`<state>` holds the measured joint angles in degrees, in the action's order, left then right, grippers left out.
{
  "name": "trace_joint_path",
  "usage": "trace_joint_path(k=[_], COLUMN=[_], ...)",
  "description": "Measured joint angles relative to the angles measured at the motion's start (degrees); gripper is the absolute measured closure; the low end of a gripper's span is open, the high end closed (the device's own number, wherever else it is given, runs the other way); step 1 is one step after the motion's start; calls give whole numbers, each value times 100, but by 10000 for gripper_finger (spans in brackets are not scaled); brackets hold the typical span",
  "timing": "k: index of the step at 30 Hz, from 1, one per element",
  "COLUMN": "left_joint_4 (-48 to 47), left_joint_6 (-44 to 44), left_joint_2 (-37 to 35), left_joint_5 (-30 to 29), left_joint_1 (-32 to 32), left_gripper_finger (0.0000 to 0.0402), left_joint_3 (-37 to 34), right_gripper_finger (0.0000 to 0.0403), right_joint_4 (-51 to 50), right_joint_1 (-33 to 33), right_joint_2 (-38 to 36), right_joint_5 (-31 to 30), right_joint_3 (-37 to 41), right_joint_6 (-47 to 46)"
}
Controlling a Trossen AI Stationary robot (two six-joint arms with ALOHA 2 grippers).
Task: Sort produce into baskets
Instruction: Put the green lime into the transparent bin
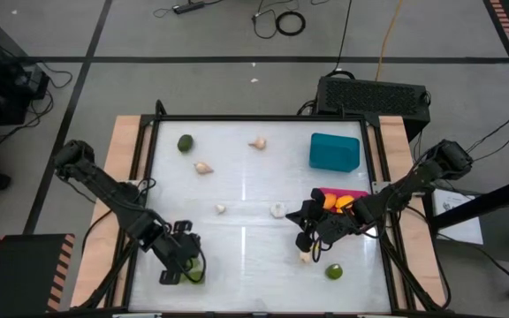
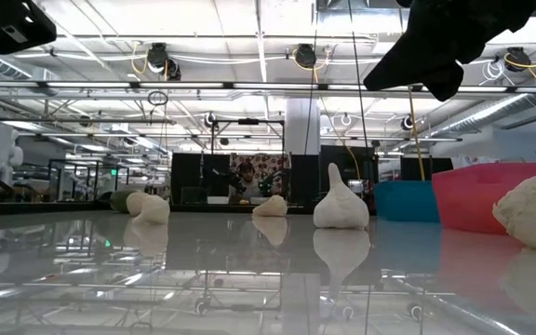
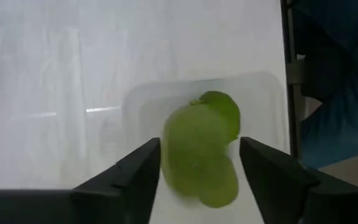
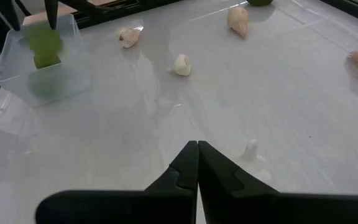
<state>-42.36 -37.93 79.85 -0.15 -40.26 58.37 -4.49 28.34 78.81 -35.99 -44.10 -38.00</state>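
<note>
My left gripper [image 3: 201,168] hangs open over the clear basket [image 3: 135,106] at the table's near left [image 1: 189,269], fingers pointing down. A blurred lime [image 3: 197,158] shows between its fingers, and the right wrist view places that lime [image 4: 45,43] down inside the basket. A second lime [image 3: 225,112] lies behind it. My right gripper [image 4: 197,152] is shut and empty, high over the table's near right [image 1: 306,240], close to a garlic bulb [image 1: 305,256] and a lime [image 1: 334,272]. Orange fruits [image 1: 336,202] lie in the pink basket [image 1: 353,193].
The teal basket [image 1: 334,151] stands at the far right. A lime [image 1: 185,142] and garlic bulbs [image 1: 257,142] [image 1: 203,167] lie at the far side. Smaller garlic pieces [image 1: 221,208] [image 1: 277,209] lie mid-table. Raised black rails [image 1: 148,168] border the white table.
</note>
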Motion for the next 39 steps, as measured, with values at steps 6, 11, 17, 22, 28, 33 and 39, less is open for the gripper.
trace_joint_path(k=[6,11,17,22,28,33,39], left_joint_4=[266,373,-249,-1015,-1691,-1650,-1613], left_joint_6=[-74,243,433,1095,2494,3110,2664], left_joint_2=[0,2,0,0,0,0,0], left_joint_5=[154,-184,-1366,-1555,-1956,-1909,-1044], left_joint_1=[26,396,1221,2291,3987,5744,7860], left_gripper_finger=[129,127,128,128,128,128,128], left_joint_3=[0,49,339,472,400,220,73], right_gripper_finger=[403,403,403,403,403,403,403], right_joint_4=[-4,-4,-2,-3,-10,-35,-42], right_joint_1=[0,0,-24,-24,-24,-24,-24], right_joint_2=[0,0,0,0,0,0,0], right_joint_5=[4,6,7,7,7,6,4], right_joint_3=[0,0,0,-4,-7,-9,-9], right_joint_6=[7,7,-28,-27,108,222,435])
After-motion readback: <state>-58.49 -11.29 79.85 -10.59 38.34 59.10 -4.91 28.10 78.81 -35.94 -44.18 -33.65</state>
